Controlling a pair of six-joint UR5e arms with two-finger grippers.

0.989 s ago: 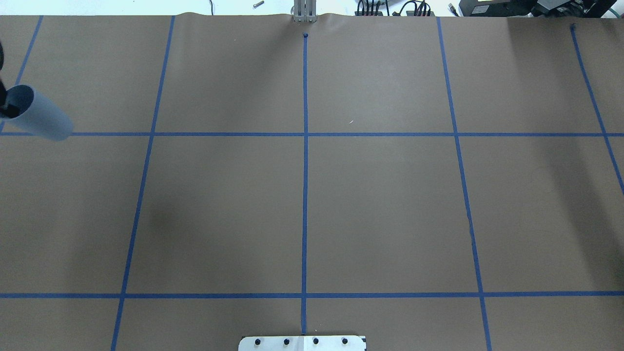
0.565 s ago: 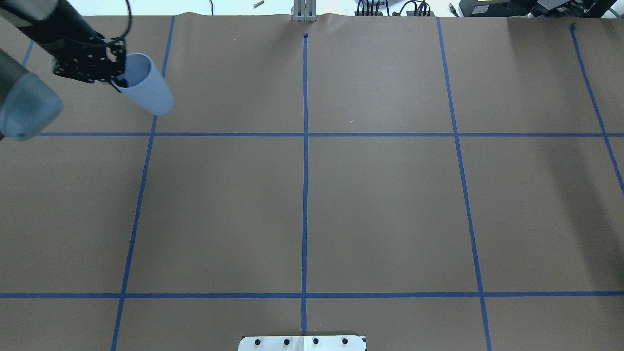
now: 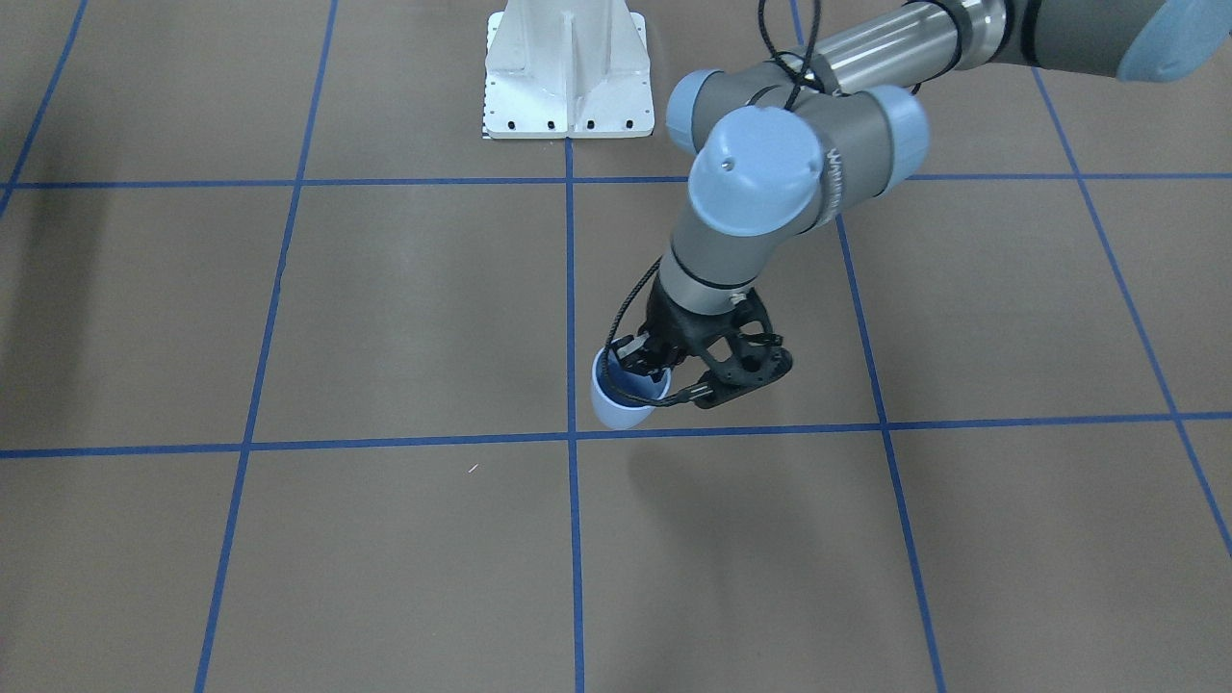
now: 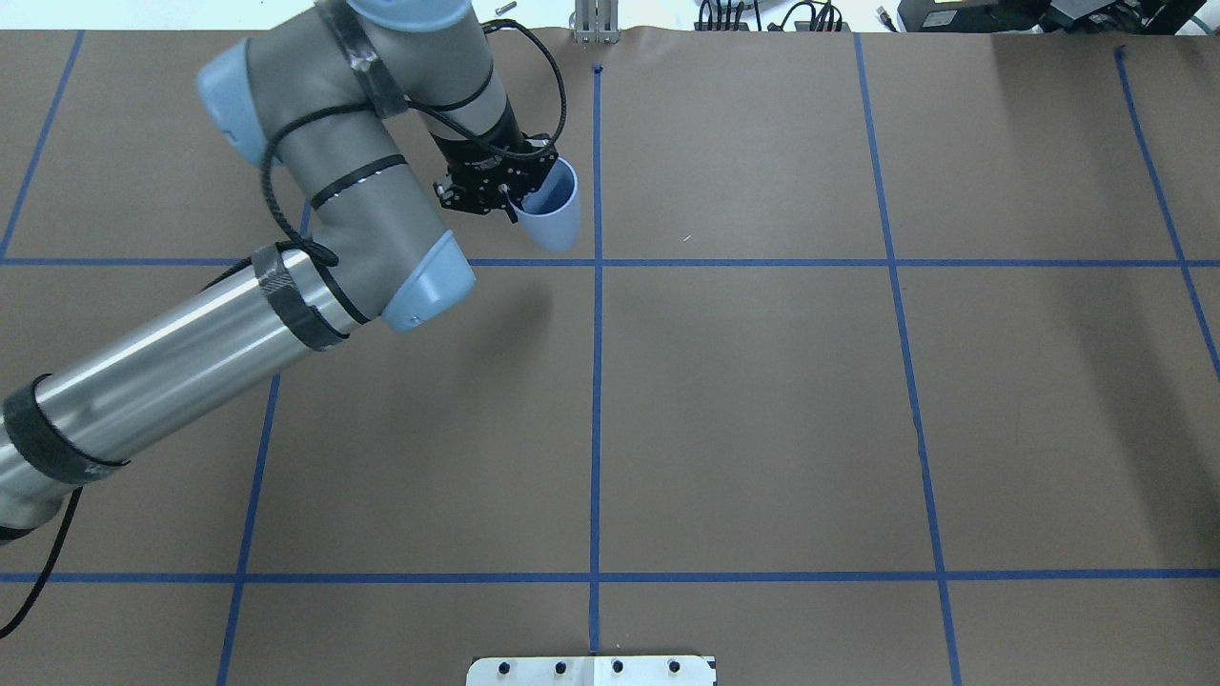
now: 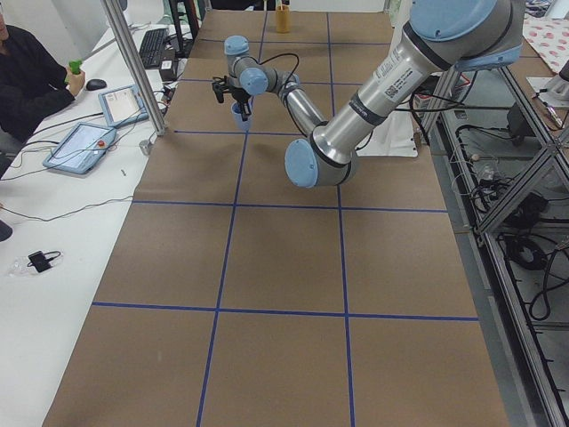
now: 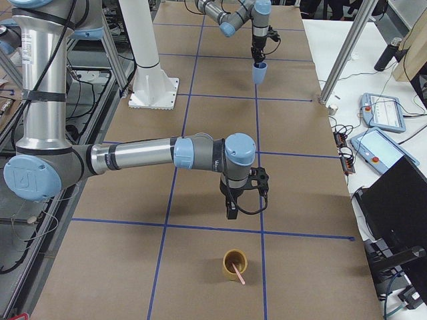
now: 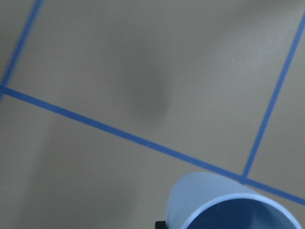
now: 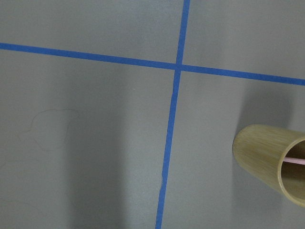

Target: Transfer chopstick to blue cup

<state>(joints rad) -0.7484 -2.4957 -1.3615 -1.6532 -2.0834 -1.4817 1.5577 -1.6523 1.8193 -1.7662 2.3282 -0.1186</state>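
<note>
1. Left arm (image 4: 353, 219) comes in from the overhead view's left, stretched out over the brown worktop (image 4: 762, 410).
2. Left hand (image 4: 519, 195) is clenched on the blue cup (image 4: 553, 217), gripping at the rim with one finger reaching inside.
3. Blue cup is mouth-up and held clear of the worktop, with its shadow lying apart from it. It hangs just left of the centre tape line (image 4: 597, 381), close to where a cross line meets it.
4. Right hand (image 6: 231, 213) shows only in the right side view, pointing down above the worktop. It is released.
5. Tan cup (image 6: 234, 265) stands upright on the worktop near the right hand, toward the worktop's right end.
6. Chopstick (image 6: 237, 273) sits in the tan cup, leaning, its pink end past the rim. It is well apart from the blue cup.
</note>
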